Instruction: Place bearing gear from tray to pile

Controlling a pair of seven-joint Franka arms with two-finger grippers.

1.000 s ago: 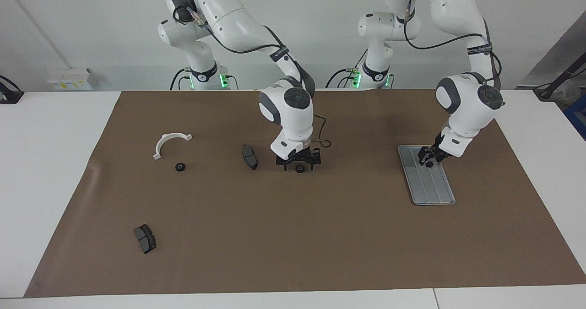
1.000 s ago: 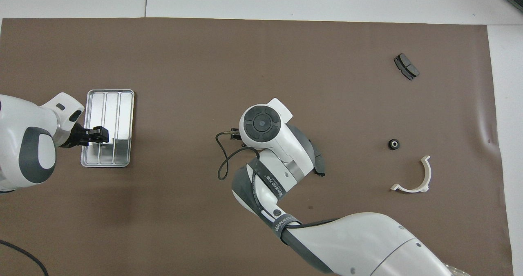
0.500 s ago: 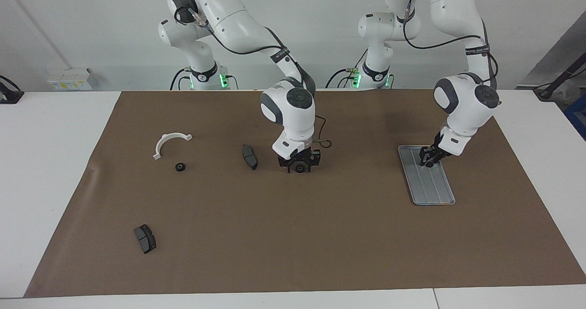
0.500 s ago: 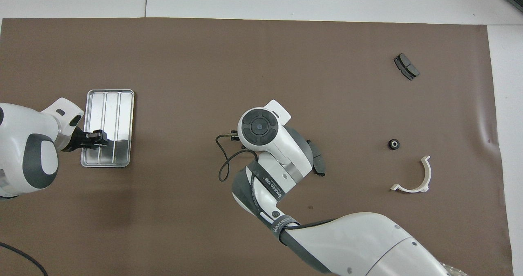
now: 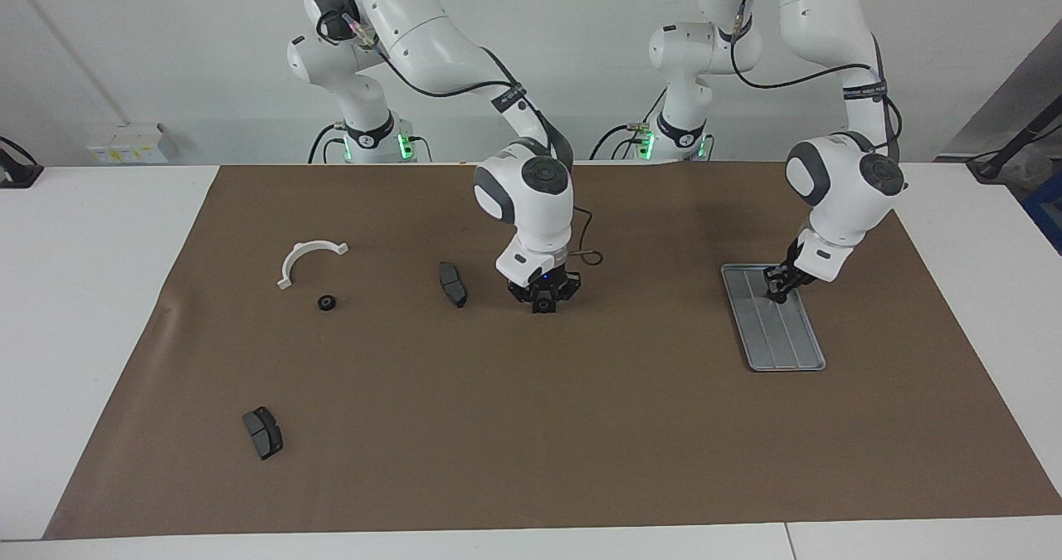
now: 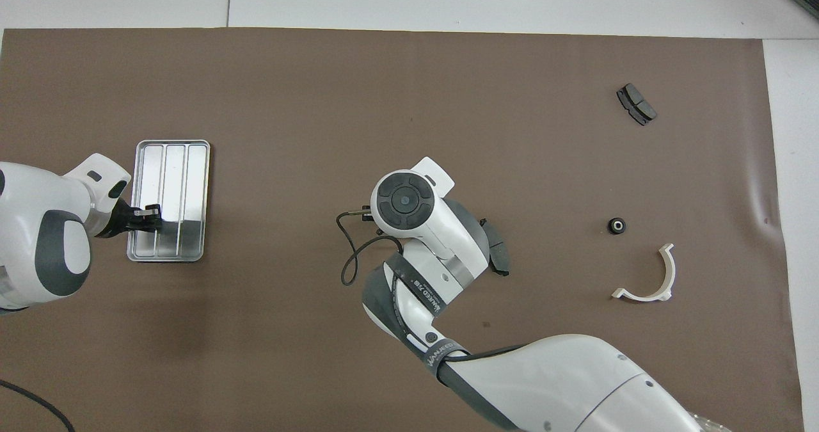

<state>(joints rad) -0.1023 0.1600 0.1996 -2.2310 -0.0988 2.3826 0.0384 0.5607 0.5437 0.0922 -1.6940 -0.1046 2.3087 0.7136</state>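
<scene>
Brown matting is spread over a white table, with both arm bases at its robot edge. Toward the right arm's end the pile is scattered: a dark brake pad lies farthest from the robots. A white bracket lies nearer to them, with a second bearing gear just beside it. Another brake pad is set apart toward the middle.

At mid-table the right gripper is held low over the mat, drawn together on the bearing gear. The gear is thus well clear of the tray but not yet at the pile. Whether it rests on the mat cannot be told.

Toward the left arm's end, the tray is seen with the left gripper low over its robot-side end. Whether that gripper is clamped on anything cannot be told.

Several faults are judged possible:
- The small round gear could be squeezed out of a shallow pinch and sent rolling across the mat.
- If the gear is carried low, the nearby brake pad could be struck and pushed.
- If the gear is released from height, it could bounce away from the pile.
- The tray could be dragged if the left gripper is lifted while caught on a ridge.
</scene>
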